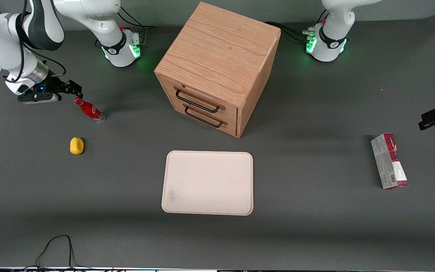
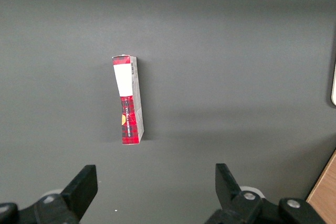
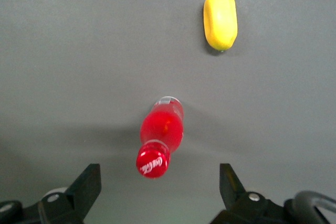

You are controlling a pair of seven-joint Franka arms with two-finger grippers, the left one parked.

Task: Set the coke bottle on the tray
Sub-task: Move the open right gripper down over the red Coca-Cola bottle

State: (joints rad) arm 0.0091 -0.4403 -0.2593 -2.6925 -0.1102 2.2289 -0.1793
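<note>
The coke bottle is small and red with a red cap and a clear base. It stands on the grey table toward the working arm's end. My right gripper hovers just above its cap, open and empty. In the right wrist view the bottle is seen from above, and its cap sits between the two spread fingers of the gripper without touching either. The cream-white tray lies flat in the middle of the table, nearer the front camera than the bottle, with nothing on it.
A yellow lemon lies near the bottle, closer to the camera; it also shows in the right wrist view. A wooden two-drawer cabinet stands farther back than the tray. A red-and-grey carton box lies toward the parked arm's end.
</note>
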